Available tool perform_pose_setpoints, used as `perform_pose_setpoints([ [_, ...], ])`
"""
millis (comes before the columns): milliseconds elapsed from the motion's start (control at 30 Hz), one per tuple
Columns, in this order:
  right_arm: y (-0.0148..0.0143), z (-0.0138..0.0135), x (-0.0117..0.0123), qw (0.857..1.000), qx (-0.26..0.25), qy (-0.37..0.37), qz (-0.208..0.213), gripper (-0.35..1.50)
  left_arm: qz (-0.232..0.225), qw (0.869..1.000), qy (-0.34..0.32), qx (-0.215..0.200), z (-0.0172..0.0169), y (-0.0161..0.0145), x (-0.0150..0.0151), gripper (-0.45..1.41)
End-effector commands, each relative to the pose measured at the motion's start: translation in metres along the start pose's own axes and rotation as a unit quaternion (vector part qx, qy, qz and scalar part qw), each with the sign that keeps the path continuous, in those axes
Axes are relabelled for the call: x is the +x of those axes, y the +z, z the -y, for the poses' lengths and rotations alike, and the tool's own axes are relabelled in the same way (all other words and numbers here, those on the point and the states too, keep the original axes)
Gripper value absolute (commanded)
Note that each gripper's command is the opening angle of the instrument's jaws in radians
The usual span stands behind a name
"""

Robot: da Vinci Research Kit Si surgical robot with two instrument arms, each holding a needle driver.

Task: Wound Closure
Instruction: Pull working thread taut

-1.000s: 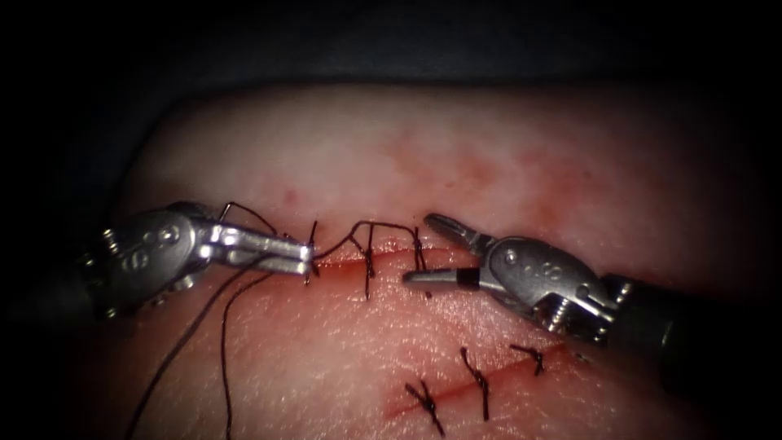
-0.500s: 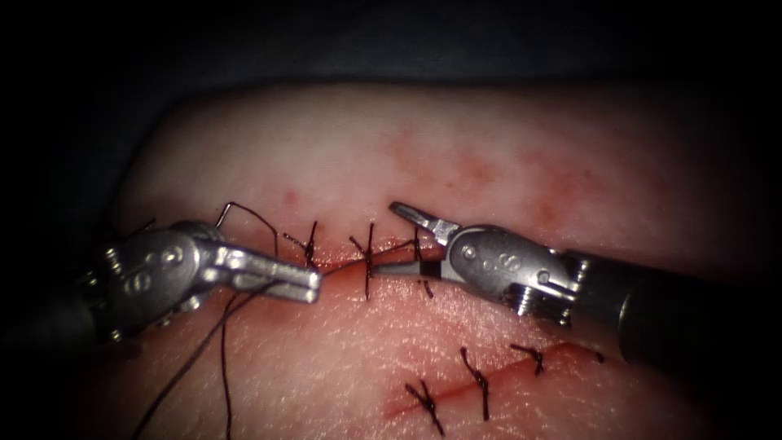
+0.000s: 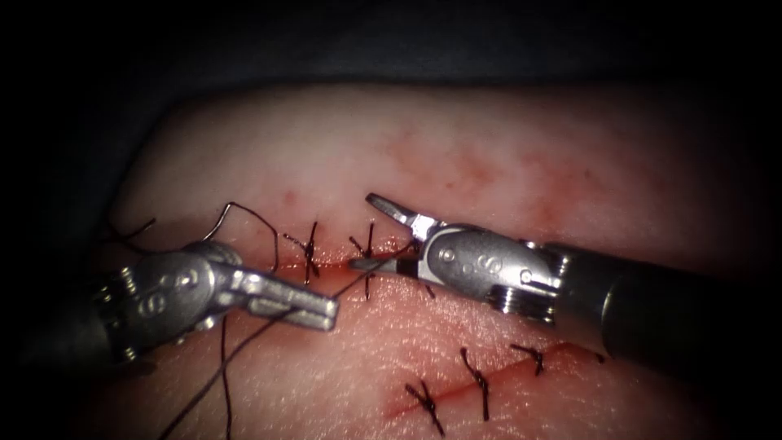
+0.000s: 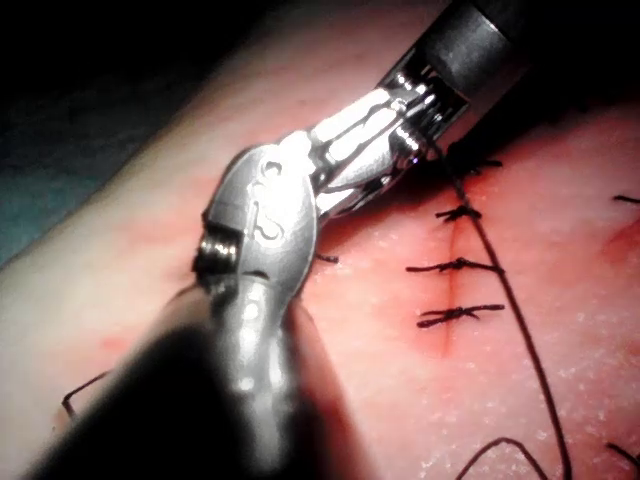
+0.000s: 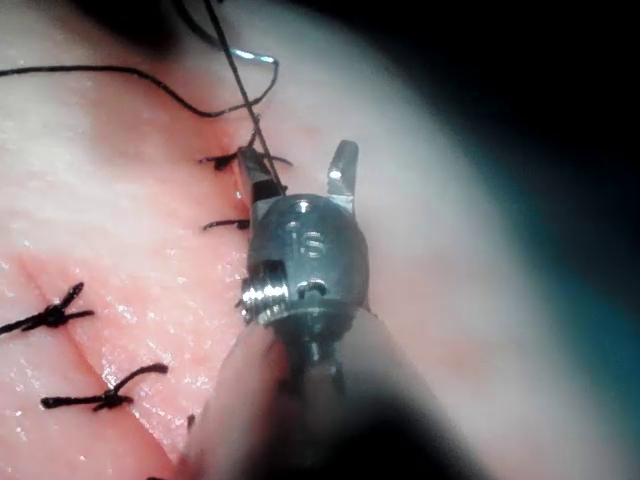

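The left tool (image 3: 322,308), jaws pressed together on the thread (image 3: 244,352), lies just below the cut (image 3: 338,267) in the tissue (image 3: 489,155). The right tool (image 3: 371,232) has its jaws spread over the cut, one tip touching the taut thread among the stitches (image 3: 309,248) (nothing pinched). The needle (image 3: 224,218) shows as a curved end standing above the left tool, holder unclear

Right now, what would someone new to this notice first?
Two steel tools meet over the upper cut in the tissue. The left pincer is shut on the dark thread, which runs taut up to the stitch by the right pincer, whose jaws stand open. Below, a second cut lies already closed with knotted stitches.
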Motion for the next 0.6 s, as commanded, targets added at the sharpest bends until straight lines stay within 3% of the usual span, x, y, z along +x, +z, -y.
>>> perform_pose_setpoints([
  [33, 0.0014, -0.0001, 0.0002, 1.000, 0.000, -0.003, -0.002, 1.09, 0.000, 1.000, 0.002, -0.001, 0.0006, 0.0006, -0.0001, -0.45],
  [133, 0.0018, -0.0002, 0.0000, 1.000, -0.001, -0.002, -0.002, 1.06, 0.002, 1.000, 0.005, -0.007, 0.0000, 0.0010, 0.0003, -0.45],
  [367, 0.0022, 0.0004, -0.0004, 1.000, -0.003, -0.005, -0.004, 0.77, 0.005, 1.000, 0.010, -0.014, -0.0008, 0.0021, 0.0004, -0.45],
  [600, 0.0023, 0.0010, -0.0005, 1.000, 0.001, -0.011, -0.004, 0.94, 0.004, 1.000, 0.013, -0.016, -0.0008, 0.0021, 0.0005, -0.45],
])
